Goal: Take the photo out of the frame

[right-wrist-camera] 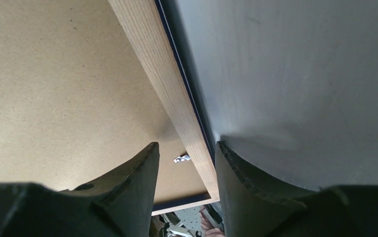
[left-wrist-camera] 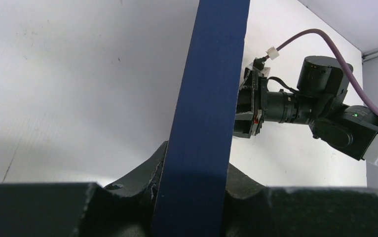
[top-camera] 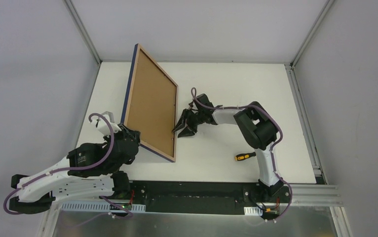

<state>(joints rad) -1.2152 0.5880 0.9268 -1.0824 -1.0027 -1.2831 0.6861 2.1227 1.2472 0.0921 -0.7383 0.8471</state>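
Dark blue edge, pale wood rim: the frame [top-camera: 130, 84] stands tilted on its long side over the left half of the white table [top-camera: 226, 98], back turned toward the right arm, far end raised higher than the near end. Left gripper [top-camera: 130, 140] at the near left corner, clenched on the frame; in the left wrist view the blue edge [left-wrist-camera: 211, 74] runs straight up between the two black fingers [left-wrist-camera: 142, 177] of the left gripper [left-wrist-camera: 192, 173], both pressed against it. Brown backing board [top-camera: 150, 103] fills the back of the frame, seated inside the rim. Right gripper [top-camera: 182, 129] at the frame's right rim, near its lower end. In the right wrist view the wood rim [right-wrist-camera: 162, 74] passes between the fingers of the right gripper [right-wrist-camera: 184, 158], one finger over the backing board [right-wrist-camera: 54, 89], the other on the front side; whether they pinch the rim or only straddle it, cannot tell. Small metal tab [right-wrist-camera: 181, 158] on the board just beside the rim. Further right, a screwdriver [top-camera: 244, 156] with a yellow and black handle lies flat on the table, well apart from the frame
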